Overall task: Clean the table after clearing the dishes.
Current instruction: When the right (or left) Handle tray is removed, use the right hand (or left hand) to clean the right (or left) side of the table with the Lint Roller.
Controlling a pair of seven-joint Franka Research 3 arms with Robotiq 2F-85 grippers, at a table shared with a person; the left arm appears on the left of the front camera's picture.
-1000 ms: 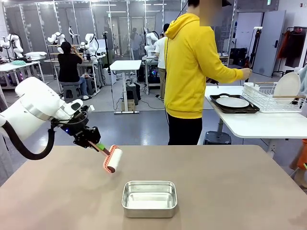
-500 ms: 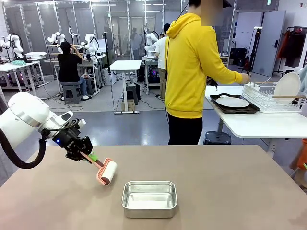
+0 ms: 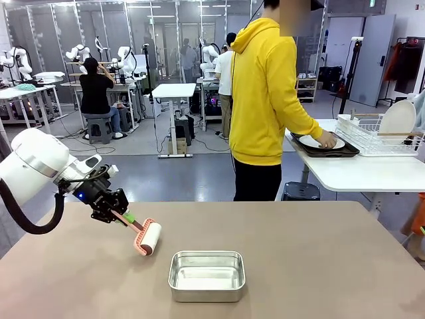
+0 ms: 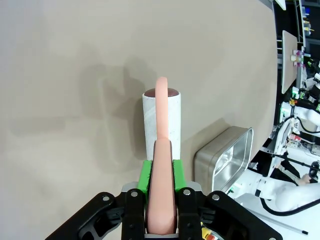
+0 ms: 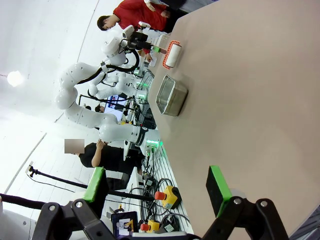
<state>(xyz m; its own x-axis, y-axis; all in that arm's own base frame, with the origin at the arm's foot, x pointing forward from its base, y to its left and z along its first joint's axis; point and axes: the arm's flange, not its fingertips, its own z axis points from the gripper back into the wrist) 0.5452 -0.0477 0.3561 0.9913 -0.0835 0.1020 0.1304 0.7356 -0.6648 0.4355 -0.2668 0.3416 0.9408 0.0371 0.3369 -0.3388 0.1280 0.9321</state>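
Observation:
My left gripper (image 3: 117, 214) is shut on the pink handle of a lint roller (image 3: 149, 238), whose white roll hangs low over the left part of the taupe table (image 3: 319, 266); contact cannot be told. The left wrist view shows the green pads (image 4: 145, 175) clamping the handle, with the lint roller (image 4: 161, 120) pointing away over the table (image 4: 60, 75). My right gripper (image 5: 156, 185) stands open above the table (image 5: 250, 100), holding nothing. Of the dishes, a white plate (image 3: 312, 141) lies on a dark tray (image 3: 345, 152) on the side table, under the person's hand (image 3: 327, 139).
A steel pan (image 3: 206, 274) sits at the table's front middle, right of the roller; it also shows as the pan (image 4: 225, 157) and the pan (image 5: 171, 95). The person in a yellow hoodie (image 3: 265, 93) stands beyond the far edge. A wire rack (image 3: 378, 135) holds another plate (image 3: 398, 118).
My left arm has drawn back to the left and lowered the roller toward the tabletop, then held still. The person's hand moved from the rack down to the plate on the tray.

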